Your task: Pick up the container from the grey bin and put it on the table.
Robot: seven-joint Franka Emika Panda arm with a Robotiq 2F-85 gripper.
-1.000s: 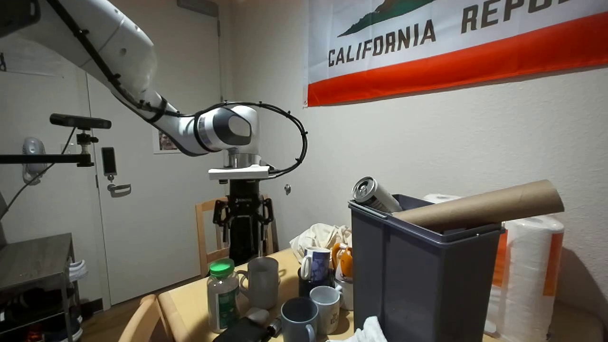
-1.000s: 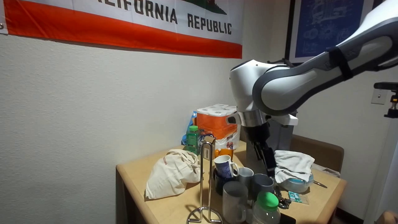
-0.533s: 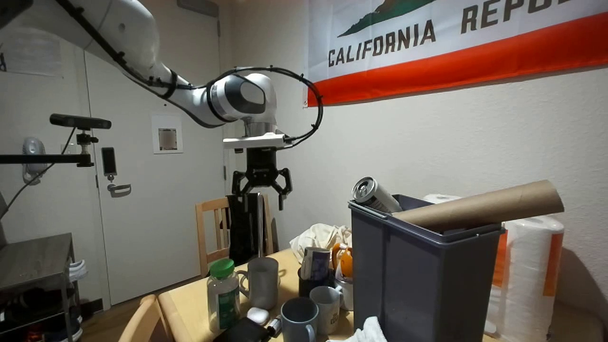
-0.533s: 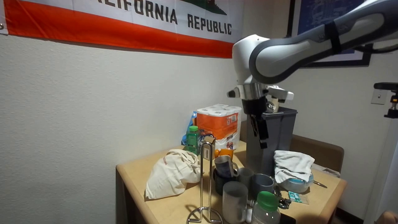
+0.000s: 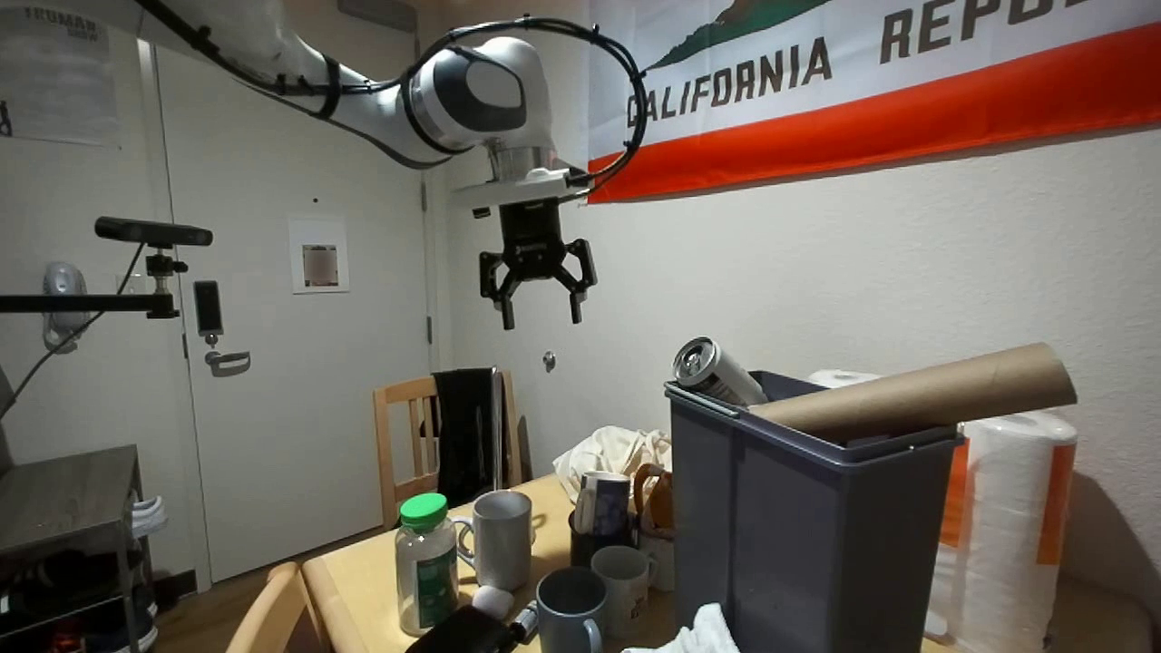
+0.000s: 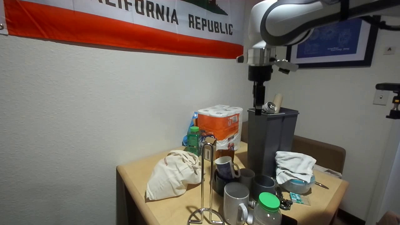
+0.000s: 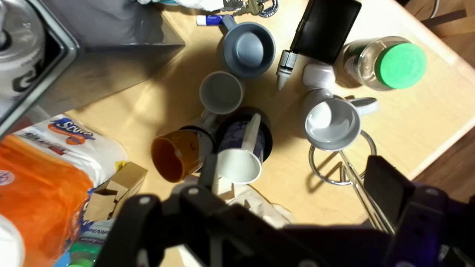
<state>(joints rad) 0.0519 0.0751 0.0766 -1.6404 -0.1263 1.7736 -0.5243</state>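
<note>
Probably just withdrawal is left: in an exterior view, on the light tan wooden table (image 5: 363,576), left of the tall dark grey plastic bin (image 5: 807,535), well below-left of the empty, spread-fingered black gripper (image 5: 542,318), stands the clear green-lidded cylindrical container (image 5: 426,567), long axis upright.

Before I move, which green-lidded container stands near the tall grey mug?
The clear container, its sides colourless and see-through; the green-bodied bottle stands farther off, beside the orange-wrapped rolls.

- Container (image 6: 268,214): in an exterior view, I find its base cut off.
- Grey bin (image 7: 115,27): cropped in the wrist view; its inner bottom is hidden.
</note>
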